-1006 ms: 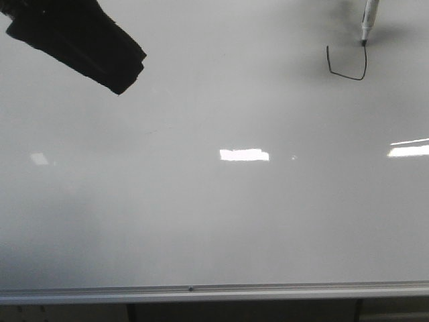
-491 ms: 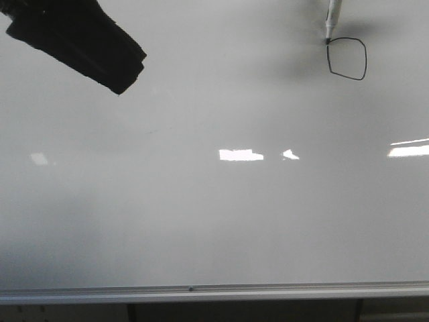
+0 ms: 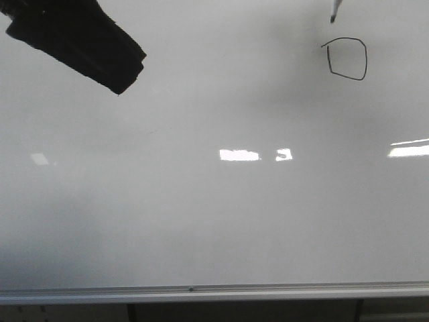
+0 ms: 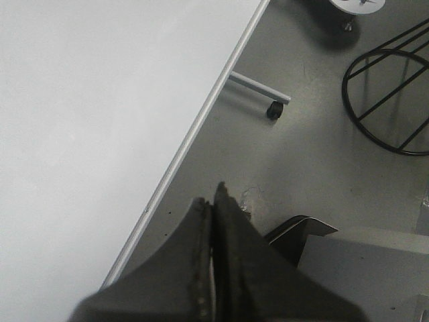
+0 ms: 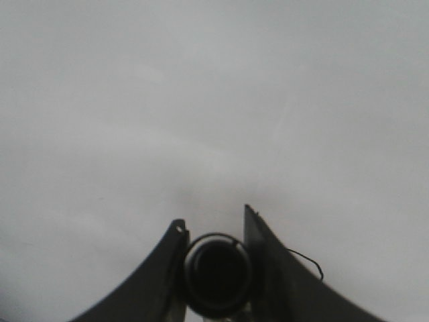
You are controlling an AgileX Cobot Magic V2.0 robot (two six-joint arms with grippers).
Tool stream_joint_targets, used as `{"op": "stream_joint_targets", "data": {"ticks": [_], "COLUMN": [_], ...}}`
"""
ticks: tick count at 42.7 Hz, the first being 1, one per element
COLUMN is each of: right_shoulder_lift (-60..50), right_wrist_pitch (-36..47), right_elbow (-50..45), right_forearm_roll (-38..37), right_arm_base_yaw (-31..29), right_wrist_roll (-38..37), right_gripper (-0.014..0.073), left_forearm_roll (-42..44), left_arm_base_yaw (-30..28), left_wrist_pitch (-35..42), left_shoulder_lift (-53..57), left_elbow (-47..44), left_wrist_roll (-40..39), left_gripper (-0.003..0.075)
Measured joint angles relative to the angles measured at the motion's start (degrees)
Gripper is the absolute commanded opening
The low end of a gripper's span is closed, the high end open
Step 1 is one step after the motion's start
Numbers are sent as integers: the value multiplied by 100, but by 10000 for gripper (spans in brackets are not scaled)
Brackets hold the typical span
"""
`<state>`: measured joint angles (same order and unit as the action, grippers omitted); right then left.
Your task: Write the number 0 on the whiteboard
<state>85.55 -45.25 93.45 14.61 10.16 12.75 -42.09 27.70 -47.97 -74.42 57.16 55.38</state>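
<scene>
One number 0 (image 3: 347, 59) is drawn on the whiteboard (image 3: 214, 215), in its upper right part, well above the silver tray edge (image 3: 214, 292) along the board's bottom. The figure is a thin black closed loop, boxy in outline, about as wide as it is tall, so that no clear long axis can be given. A short tail is seen at its upper left corner, pointing away to the left.

One marker (image 3: 334, 9) is seen just above the loop's upper left corner, apart from the line. Its dark tip is pointed down toward the loop, and its barrel is cut off by the top of the front view. Its long axis runs nearly upright, leaning slightly to the right at the top.

In the right wrist view, the marker (image 5: 216, 273) is gripped by the right claw (image 5: 216, 228), one finger (image 5: 267, 255) pressed to each side of the round barrel, which is seen end-on. A short piece of the black line (image 5: 308, 261) is visible just beside one finger.

The left claw (image 4: 213, 204) is held closed with nothing between its fingers, which touch along their length. In the front view it (image 3: 131, 70) appears as a dark shape far to the left of the number 0, at about the same height on the board.

Three bright light reflections are counted across the middle of the board, with a fainter one at the left.
</scene>
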Motion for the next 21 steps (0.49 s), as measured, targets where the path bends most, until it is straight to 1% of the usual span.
{"op": "stream_joint_targets", "data": {"ticks": [4, 7, 10, 12, 15, 16, 18, 19, 21], "right_shoulder_lift": [-264, -319, -323, -312, -287, -277, -277, -277, -277], "right_wrist_pitch": [-501, -969, -1433, -1742, -2075, -2173, -2301, -2356, -2419], "right_elbow": [289, 400, 422, 422, 422, 422, 422, 422, 422], "right_forearm_roll": [295, 634, 1059, 1270, 1595, 1694, 1854, 1919, 2060], "right_arm_base_yaw": [0, 0, 0, 0, 0, 0, 0, 0, 0], "right_wrist_roll": [185, 492, 833, 1011, 1262, 1317, 1449, 1489, 1566], "right_gripper": [-62, -62, -62, -62, -62, -62, -62, -62, -62], "left_forearm_roll": [-87, -193, -244, -257, -295, -332, -416, -486, -622], "left_arm_base_yaw": [0, 0, 0, 0, 0, 0, 0, 0, 0], "left_wrist_pitch": [93, 137, 128, 88, -99, -183, -343, -413, -562], "left_shoulder_lift": [0, 0, 0, 0, 0, 0, 0, 0, 0], "left_elbow": [0, 0, 0, 0, 0, 0, 0, 0, 0], "left_wrist_roll": [0, 0, 0, 0, 38, 51, 123, 161, 280], "left_gripper": [-11, 44, 172, 291, 507, 560, 654, 687, 704]}}
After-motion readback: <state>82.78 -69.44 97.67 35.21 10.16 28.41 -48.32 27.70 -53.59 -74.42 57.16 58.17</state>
